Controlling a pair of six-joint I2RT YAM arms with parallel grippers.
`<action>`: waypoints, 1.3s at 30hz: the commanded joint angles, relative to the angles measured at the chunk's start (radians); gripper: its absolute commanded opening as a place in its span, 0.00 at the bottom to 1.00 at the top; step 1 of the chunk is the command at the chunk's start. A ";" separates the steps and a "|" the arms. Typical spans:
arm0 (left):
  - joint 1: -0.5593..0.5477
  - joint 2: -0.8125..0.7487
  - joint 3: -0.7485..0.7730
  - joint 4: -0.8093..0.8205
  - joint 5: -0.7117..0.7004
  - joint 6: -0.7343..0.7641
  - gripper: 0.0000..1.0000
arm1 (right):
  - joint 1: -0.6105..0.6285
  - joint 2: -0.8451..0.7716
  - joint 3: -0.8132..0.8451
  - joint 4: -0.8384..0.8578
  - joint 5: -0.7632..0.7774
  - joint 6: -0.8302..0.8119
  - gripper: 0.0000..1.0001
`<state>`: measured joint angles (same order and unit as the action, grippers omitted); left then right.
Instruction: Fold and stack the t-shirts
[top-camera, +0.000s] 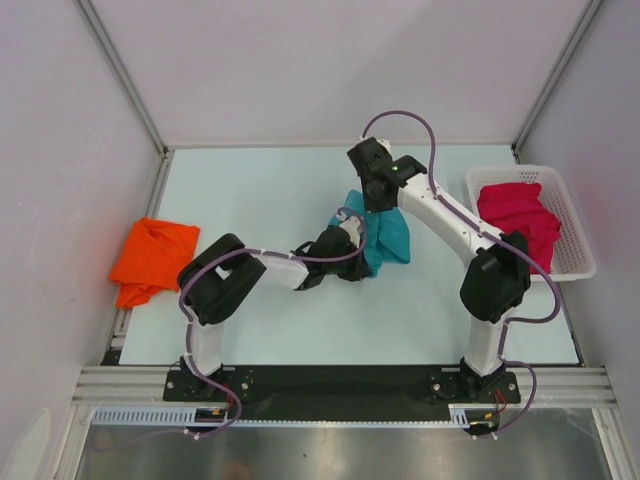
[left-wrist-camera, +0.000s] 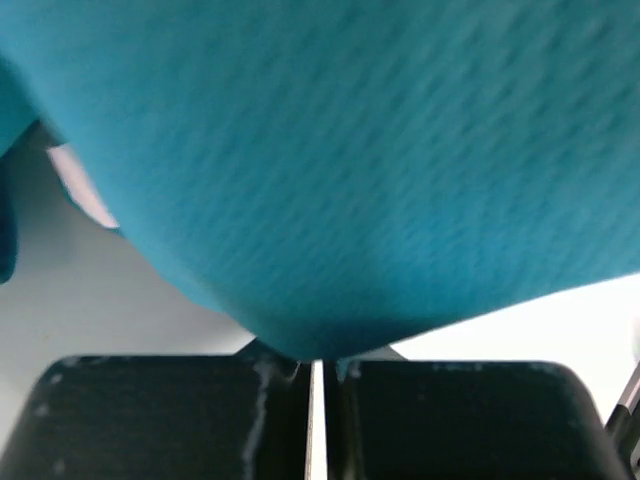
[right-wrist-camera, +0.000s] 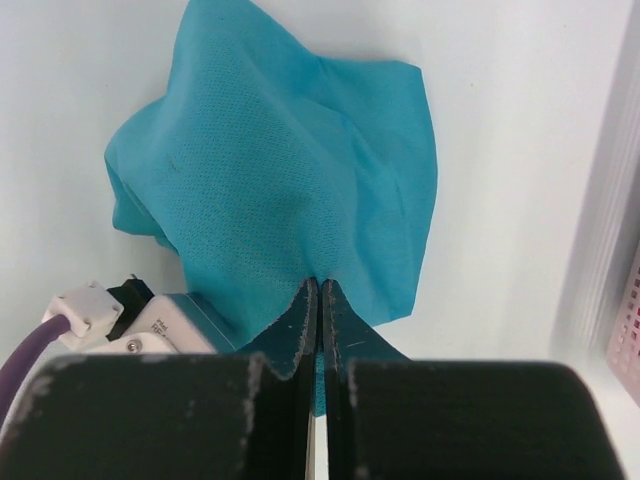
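Observation:
A teal t-shirt (top-camera: 388, 240) hangs bunched over the middle of the table. My right gripper (right-wrist-camera: 320, 285) is shut on a pinch of this teal t-shirt (right-wrist-camera: 270, 190) from above. My left gripper (left-wrist-camera: 322, 362) is shut on the lower edge of the teal t-shirt (left-wrist-camera: 340, 170), whose cloth fills over half of the left wrist view. In the top view the left gripper (top-camera: 355, 240) meets the cloth from the left and the right gripper (top-camera: 373, 203) from behind. An orange t-shirt (top-camera: 152, 258) lies crumpled at the table's left edge. A magenta-pink t-shirt (top-camera: 520, 220) lies in the basket.
A white slotted basket (top-camera: 572, 215) stands at the right edge of the table (top-camera: 260, 190). Grey walls and metal rails enclose the back and sides. The left arm's camera housing (right-wrist-camera: 110, 315) shows under the cloth in the right wrist view.

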<state>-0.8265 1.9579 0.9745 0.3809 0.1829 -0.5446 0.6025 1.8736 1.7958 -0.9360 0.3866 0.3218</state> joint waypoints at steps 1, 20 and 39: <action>-0.006 -0.069 0.015 -0.126 -0.069 0.026 0.00 | -0.012 -0.057 -0.002 -0.012 0.029 0.008 0.00; 0.147 -0.964 0.098 -0.869 -0.422 0.146 0.00 | -0.037 0.036 0.063 0.015 -0.064 -0.035 0.49; 0.309 -0.887 0.009 -0.806 -0.269 0.087 0.00 | 0.197 -0.334 -0.499 0.204 -0.175 0.161 0.46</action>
<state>-0.5640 1.0668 0.9726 -0.4503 -0.0998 -0.4374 0.8055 1.5841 1.3655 -0.8124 0.2279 0.4213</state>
